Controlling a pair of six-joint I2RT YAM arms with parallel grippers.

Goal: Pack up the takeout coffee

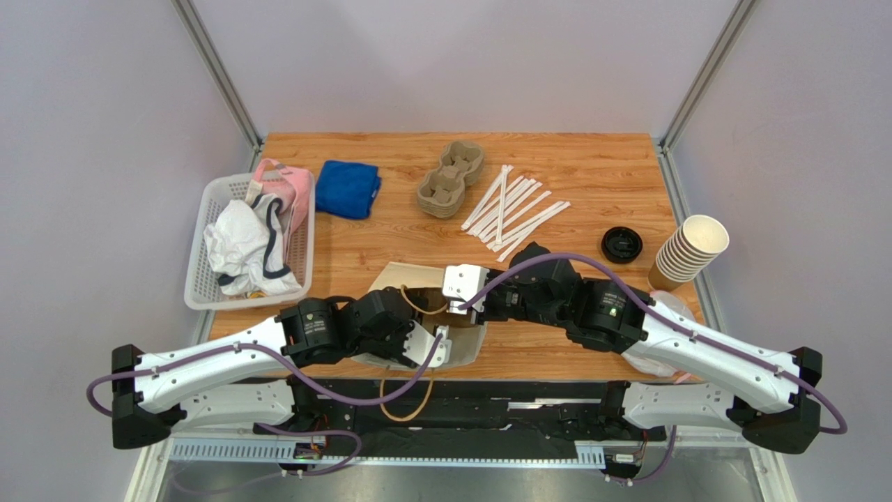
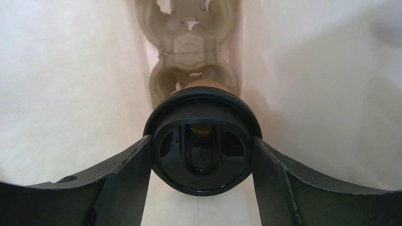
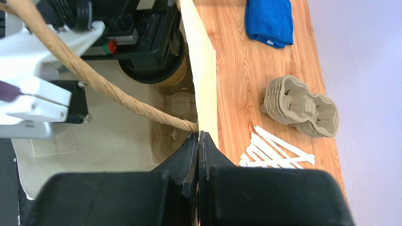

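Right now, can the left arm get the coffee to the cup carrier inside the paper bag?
Probably yes. The right claw pinches the edge of the paper bag, so its mouth is open. The left claw, gripping the takeout coffee, is inside the bag, and the cup carrier lies straight ahead with nothing between.

The lid of the takeout coffee [image 2: 202,150] is black plastic, smooth and glossy; the cup body under it is tan, matt paper. The fingers [image 2: 125,183] of the left gripper [image 2: 202,162] are matt black with a rough, grainy edge. The paper bag [image 2: 71,94] is pale and matt inside, and its handle [image 3: 94,77] is brown twisted paper. The carrier [image 2: 191,52] is rough grey-brown pulp. The table [image 1: 586,167] shows smooth wood grain, the cloth [image 1: 348,188] is soft blue fabric, and the basket [image 1: 199,267] is white plastic.
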